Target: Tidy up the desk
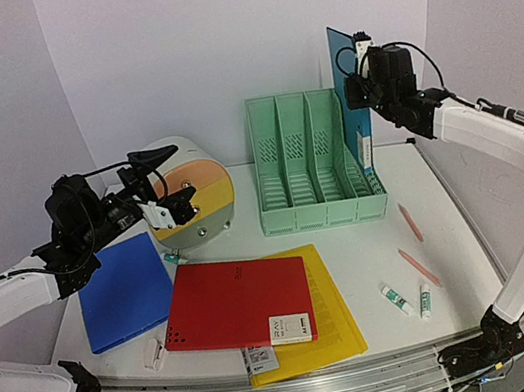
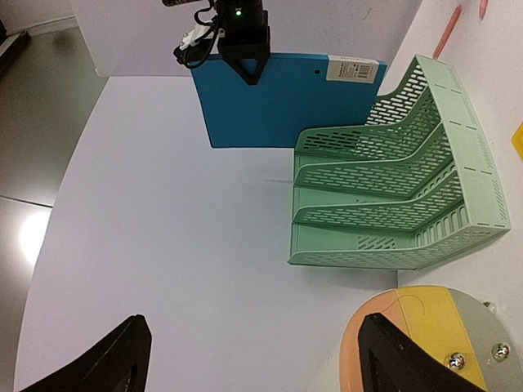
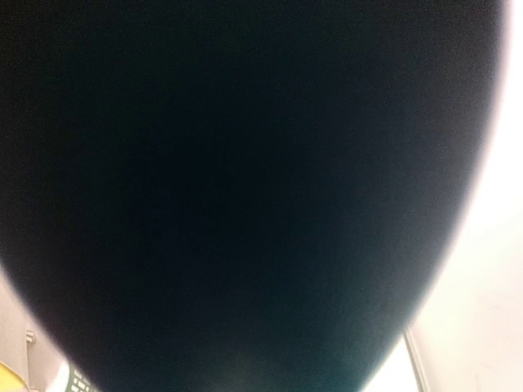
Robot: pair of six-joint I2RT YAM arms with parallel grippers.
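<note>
—Spanning the space between the lilac walls, the bench (image 1: pixel 353 251) is carrying everything, with its silver rail running along the near edge. What is sitting on it?
—A green file rack (image 1: pixel 312 162) is standing far and right of centre. The right gripper (image 2: pixel 248 69) is pinching the near edge of a teal folder (image 2: pixel 278 102) and holding it upright at the rack's right end. I cannot tell whether the folder is sitting inside a slot.
—And the other folders?
—A blue folder (image 1: pixel 125 291) is lying flat at the near left. A red folder (image 1: pixel 235 302) is lying near centre, overlapping a yellow folder (image 1: pixel 329 316) beneath it.
—What is the left gripper doing?
—The left gripper (image 1: pixel 170 182) is hovering with its jaws spread wide, holding nothing. It is hanging just beside a round orange, yellow and grey drum (image 1: pixel 202 191) at the far left.
—Any smaller things?
—Two pink pencils (image 1: pixel 410 221) and two glue sticks (image 1: pixel 397 299) are lying loose at the near right.
</note>
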